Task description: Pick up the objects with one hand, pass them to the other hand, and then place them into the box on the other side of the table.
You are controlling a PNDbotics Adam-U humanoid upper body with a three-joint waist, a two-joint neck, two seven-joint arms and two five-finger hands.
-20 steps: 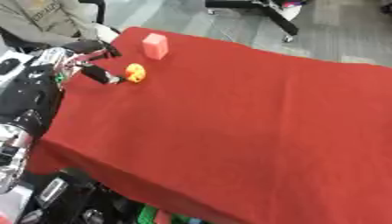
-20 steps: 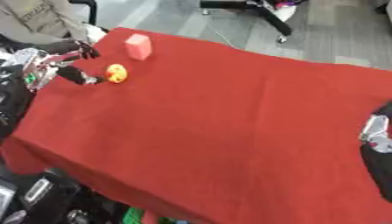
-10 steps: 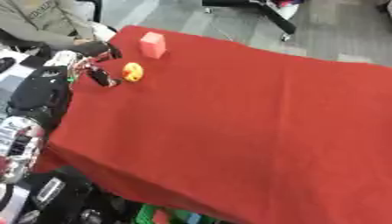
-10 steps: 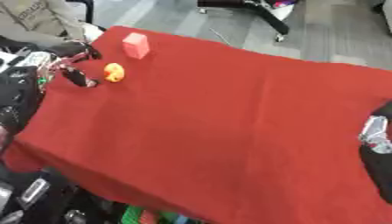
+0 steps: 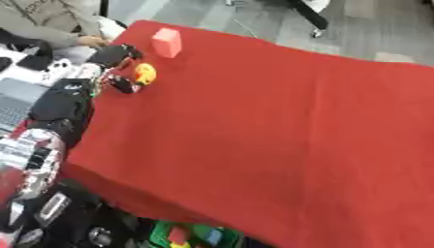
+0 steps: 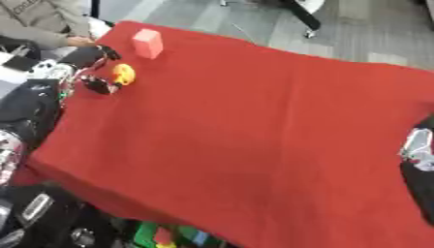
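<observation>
A small yellow rounded object [image 5: 146,74] lies on the red tablecloth [image 5: 271,126] near its far left corner. Just beyond it stands a pink block [image 5: 166,42]. My left hand [image 5: 108,65] reaches in from the left, right beside the yellow object. It is open, with fingers [image 5: 127,50] above the object, the thumb [image 5: 120,87] below it, and the object at the mouth of that gap. In the right eye view, part of my right hand [image 6: 415,145] shows silver and black at the right edge, off the cloth.
A green bin [image 5: 191,235] with coloured pieces sits below the table's near edge. A seated person [image 5: 47,22] and desk clutter are beyond the far left corner. Office chair legs [image 5: 309,17] stand on the floor behind the table.
My left hand has moved closer to the yellow object, its fingers now spread on either side of it. The camera has shifted slightly. The pink block stays put.
</observation>
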